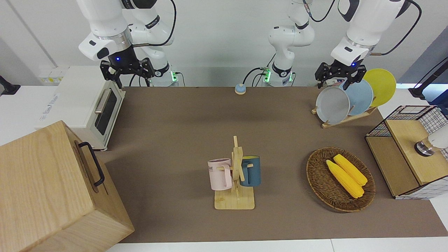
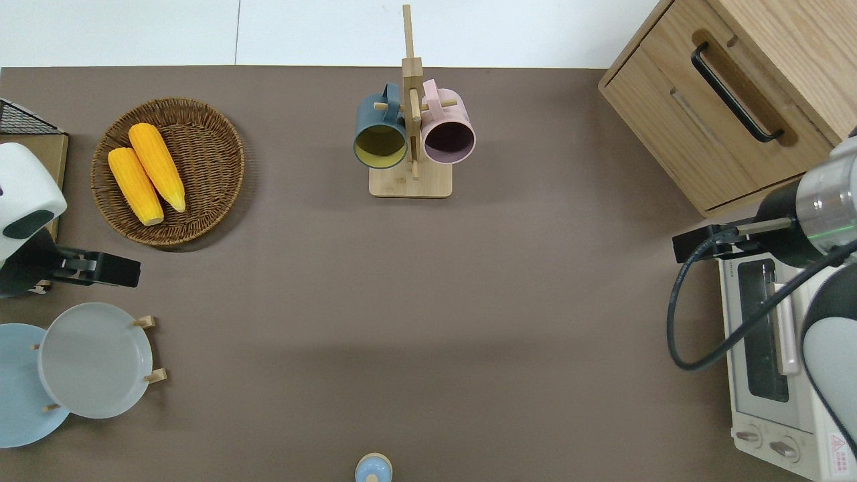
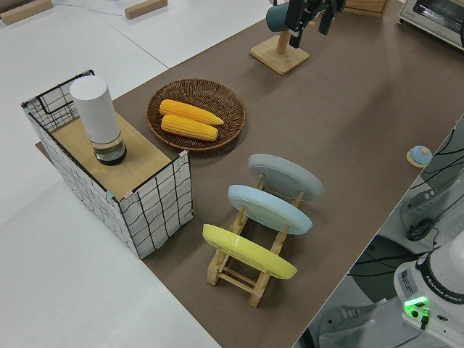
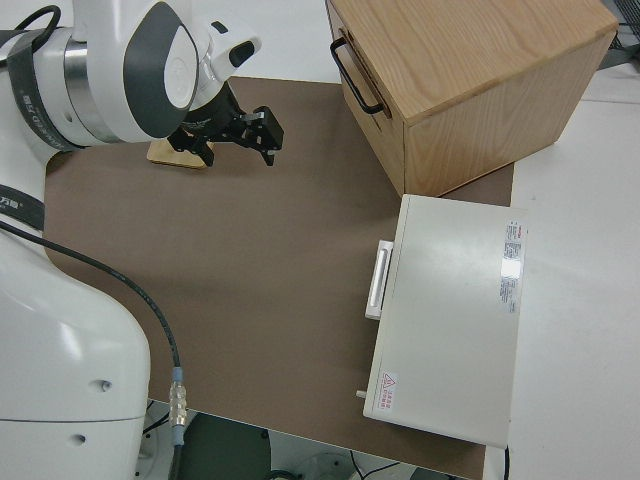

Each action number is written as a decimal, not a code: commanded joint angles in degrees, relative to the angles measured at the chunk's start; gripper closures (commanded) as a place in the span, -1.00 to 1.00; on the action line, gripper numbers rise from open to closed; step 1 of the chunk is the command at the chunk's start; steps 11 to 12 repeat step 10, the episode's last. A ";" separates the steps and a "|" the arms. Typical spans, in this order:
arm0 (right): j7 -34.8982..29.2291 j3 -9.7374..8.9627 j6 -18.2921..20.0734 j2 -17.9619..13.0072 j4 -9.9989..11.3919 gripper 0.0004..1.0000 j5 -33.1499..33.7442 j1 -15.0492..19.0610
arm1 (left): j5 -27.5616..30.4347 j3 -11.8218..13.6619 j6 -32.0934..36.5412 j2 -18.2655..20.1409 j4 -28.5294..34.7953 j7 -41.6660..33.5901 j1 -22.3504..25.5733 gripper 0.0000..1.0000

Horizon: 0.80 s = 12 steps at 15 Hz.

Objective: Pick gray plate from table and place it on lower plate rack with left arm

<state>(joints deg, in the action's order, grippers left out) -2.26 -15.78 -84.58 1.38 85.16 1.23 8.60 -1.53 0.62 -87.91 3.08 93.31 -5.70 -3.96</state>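
Gray plate [image 1: 332, 105] in front view stands on edge in the lower plate rack [image 1: 344, 119], in the end slot farthest from the robots, w/ a blue plate [image 1: 362, 96] and a yellow plate [image 1: 381, 84] in the slots nearer them. Left gripper [image 1: 336, 79] hangs well above the gray plate's top rim, jaws apart, nothing in them, so the placing looks done and the step in hand is prob. the pull-away. Right gripper [image 1: 126, 70] is parked, jaws also apart and empty. Overhead view: gray plate [image 2: 94, 359] leans on the rack pegs [image 2: 144, 322] and overlaps the blue plate [image 2: 20, 388]; left gripper [image 2: 114, 270] is over bare table between the plate and the wicker basket [image 2: 221, 154] of corn. Left side view: all three plates sit tilted in their slots, gray plate [image 3: 285, 176] seated and apart from its neighbour. To do it well: keep jaws wide, go up first, then away from the rack, no sideways sweep at rim height, since a nudge could tip a leaning plate out. Right side view adds nothing re the plate.
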 commanded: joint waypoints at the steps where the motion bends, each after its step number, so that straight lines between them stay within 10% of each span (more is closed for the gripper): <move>1: -0.73 -1.00 0.73 -0.07 -0.52 -0.97 0.09 1.07 | -0.41 0.79 -0.25 0.17 -0.23 0.25 -0.44 -0.98; 12: -0.73 -1.00 0.82 -0.07 -0.52 -0.97 0.09 1.07 | 0.56 1.66 0.19 0.44 -0.24 0.16 -0.17 -0.99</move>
